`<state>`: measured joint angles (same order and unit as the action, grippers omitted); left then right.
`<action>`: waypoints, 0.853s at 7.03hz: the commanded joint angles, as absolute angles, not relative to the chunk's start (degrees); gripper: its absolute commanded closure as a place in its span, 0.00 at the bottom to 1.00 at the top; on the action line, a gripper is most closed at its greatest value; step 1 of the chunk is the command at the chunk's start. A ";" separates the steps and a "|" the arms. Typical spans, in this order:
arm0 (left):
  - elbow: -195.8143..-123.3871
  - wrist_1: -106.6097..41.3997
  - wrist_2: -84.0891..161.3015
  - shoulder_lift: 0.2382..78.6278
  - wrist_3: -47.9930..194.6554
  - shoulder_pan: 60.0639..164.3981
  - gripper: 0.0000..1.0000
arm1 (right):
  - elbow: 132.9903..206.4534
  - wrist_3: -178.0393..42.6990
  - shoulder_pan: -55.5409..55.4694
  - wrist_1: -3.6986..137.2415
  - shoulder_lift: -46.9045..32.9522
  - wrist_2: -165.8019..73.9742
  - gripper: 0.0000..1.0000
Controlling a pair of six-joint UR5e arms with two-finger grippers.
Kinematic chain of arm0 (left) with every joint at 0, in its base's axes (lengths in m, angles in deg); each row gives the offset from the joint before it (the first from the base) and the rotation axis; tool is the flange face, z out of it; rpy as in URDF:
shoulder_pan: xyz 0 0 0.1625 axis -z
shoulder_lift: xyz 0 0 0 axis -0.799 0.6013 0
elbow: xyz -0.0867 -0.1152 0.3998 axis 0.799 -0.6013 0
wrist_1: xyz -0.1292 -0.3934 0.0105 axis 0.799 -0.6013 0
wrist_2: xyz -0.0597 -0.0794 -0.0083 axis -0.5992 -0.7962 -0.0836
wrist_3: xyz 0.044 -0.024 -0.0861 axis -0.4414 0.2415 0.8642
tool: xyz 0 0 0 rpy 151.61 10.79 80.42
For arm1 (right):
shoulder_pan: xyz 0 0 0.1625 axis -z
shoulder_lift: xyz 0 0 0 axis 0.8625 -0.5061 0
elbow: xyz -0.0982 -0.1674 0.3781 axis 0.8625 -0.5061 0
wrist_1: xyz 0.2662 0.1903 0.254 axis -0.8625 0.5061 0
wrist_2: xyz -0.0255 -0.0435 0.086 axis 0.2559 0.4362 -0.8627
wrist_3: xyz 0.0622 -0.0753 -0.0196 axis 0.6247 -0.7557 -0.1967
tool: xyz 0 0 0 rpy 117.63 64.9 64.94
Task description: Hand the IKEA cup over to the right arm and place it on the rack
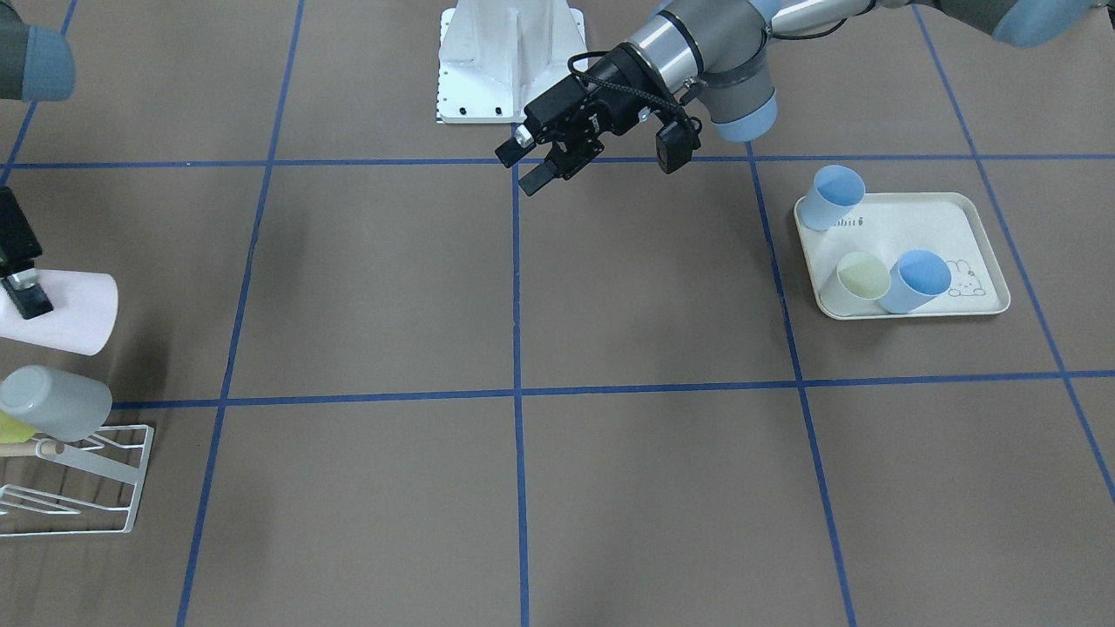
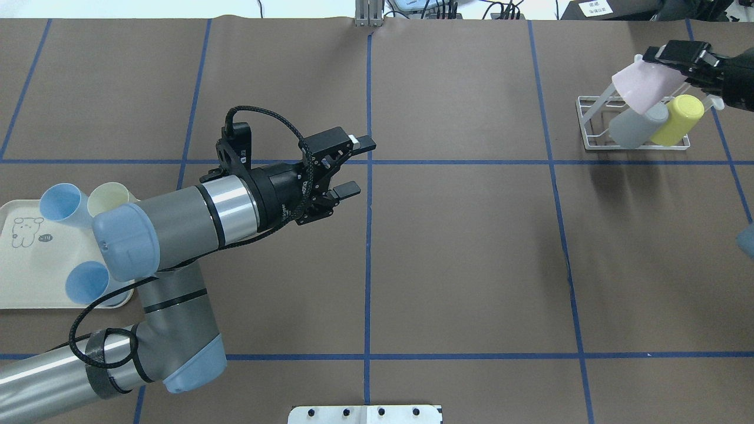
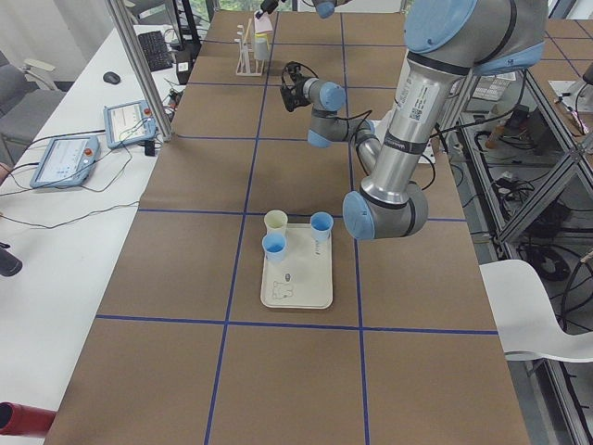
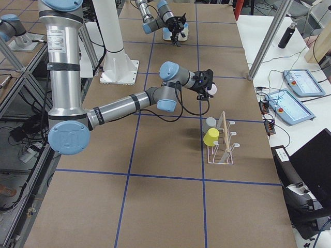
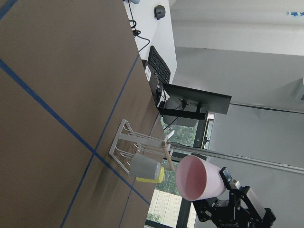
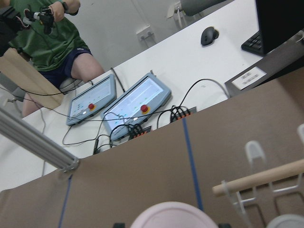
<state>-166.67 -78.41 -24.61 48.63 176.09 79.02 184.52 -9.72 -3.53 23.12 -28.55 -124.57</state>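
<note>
Pink IKEA cup (image 2: 639, 87) hangs tilted just above the rack (image 1: 104, 468) near the desk's (image 2: 471, 265) right edge, its base end grasped by the right claw (image 2: 657, 62); the left claw (image 2: 358, 166) stands released over mid-desk.

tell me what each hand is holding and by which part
Right hand grips the pink cup by its side wall near the base. Left hand is open, holding nothing.

Rack (image 1: 109, 470) far right — tray (image 2: 29, 282) with cups (image 2: 62, 200) far left
</note>
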 commanded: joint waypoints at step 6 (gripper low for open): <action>-164.78 -78.48 -24.50 47.53 176.02 78.88 0.00 | 172.81 -27.04 -9.31 22.63 -30.52 -117.64 0.76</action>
